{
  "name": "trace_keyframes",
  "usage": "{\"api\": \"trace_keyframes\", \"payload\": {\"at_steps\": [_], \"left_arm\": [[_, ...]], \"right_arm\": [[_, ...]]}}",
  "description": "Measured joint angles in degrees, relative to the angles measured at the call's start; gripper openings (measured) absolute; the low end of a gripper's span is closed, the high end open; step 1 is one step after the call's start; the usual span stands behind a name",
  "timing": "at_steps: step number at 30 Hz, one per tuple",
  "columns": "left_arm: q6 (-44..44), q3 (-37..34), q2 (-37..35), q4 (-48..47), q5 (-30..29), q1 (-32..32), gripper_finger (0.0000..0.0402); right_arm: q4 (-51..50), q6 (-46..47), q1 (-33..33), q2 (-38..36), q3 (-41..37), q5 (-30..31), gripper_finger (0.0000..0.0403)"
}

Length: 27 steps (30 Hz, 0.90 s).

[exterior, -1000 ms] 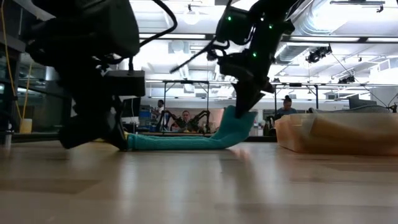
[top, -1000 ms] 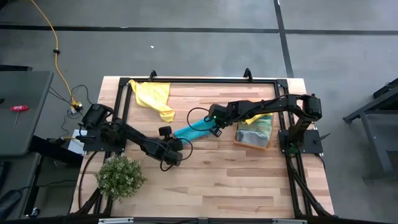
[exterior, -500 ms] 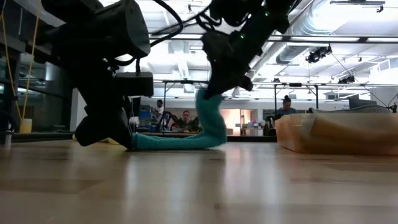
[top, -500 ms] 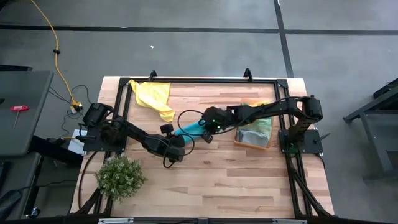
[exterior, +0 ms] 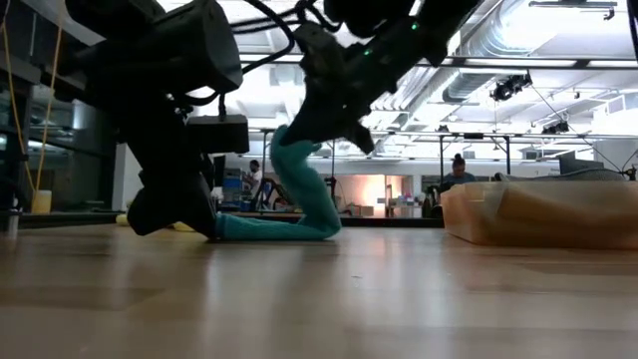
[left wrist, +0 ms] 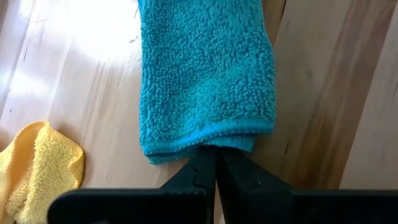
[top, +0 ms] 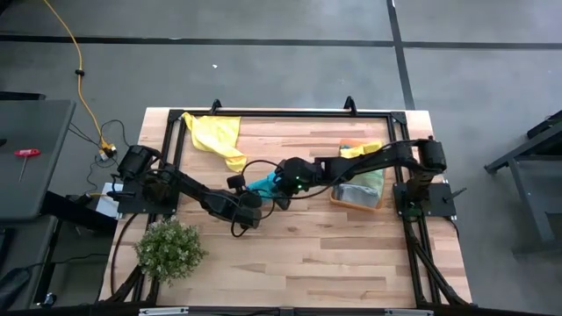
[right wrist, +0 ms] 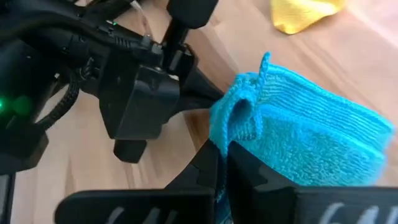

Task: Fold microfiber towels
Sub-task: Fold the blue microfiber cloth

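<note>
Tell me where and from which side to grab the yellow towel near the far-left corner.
Grip the yellow towel at its narrow tail pointing toward the table's middle, coming from above. That bunched end stands clear of the black frame rail, while the wide part lies flat beside it, harder to pinch.

Even bright overhead light, low view backlit — dark arm silhouettes, glare on table (left wrist: 43, 68)

A towel (top: 261, 184) lies mid-worktop (top: 299, 254), another towel (top: 219, 136) behind it, a bin (top: 356, 195) right, a plant (top: 169, 249) front-left.
</note>
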Motion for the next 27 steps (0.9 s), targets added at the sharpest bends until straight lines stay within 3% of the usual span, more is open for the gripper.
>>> {"api": "trace_keyframes", "payload": {"at_steps": [12,27], "left_arm": [[0.0,0.0,0.0,0.8,0.1,0.0,0.0000],[0.0,0.0,0.0,0.8,0.0,0.0,0.0000]], "right_arm": [[9.3,2.6,-0.4,6.2,0.0,-4.1,0.0000],[18.3,8.1,-0.4,11.4,-0.1,-4.4,0.0000]]}}
